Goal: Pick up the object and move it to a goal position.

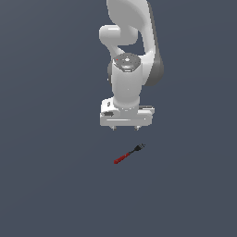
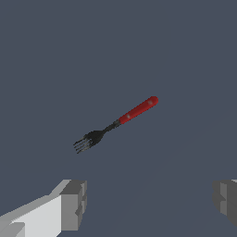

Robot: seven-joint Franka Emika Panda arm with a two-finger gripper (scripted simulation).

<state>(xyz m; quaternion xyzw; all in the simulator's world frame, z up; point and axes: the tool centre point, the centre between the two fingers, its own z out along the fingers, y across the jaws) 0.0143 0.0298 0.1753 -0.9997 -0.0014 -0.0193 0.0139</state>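
Note:
The object is a tiny fork [image 1: 128,154] with a red handle and a black pronged end, lying flat on the dark grey surface. In the exterior view my gripper [image 1: 125,128] hangs above and just behind it, apart from it, pointing down. Its two fingers are spread wide with nothing between them. In the wrist view the fork [image 2: 118,123] lies diagonally ahead of the gripper [image 2: 150,203], with the red handle away from the pads and the prongs nearer one fingertip [image 2: 74,203]. The other fingertip [image 2: 225,200] shows at the frame's edge.
The plain dark grey surface [image 1: 51,185] stretches all around. The white arm [image 1: 129,55] rises behind the gripper in the exterior view. No other object shows.

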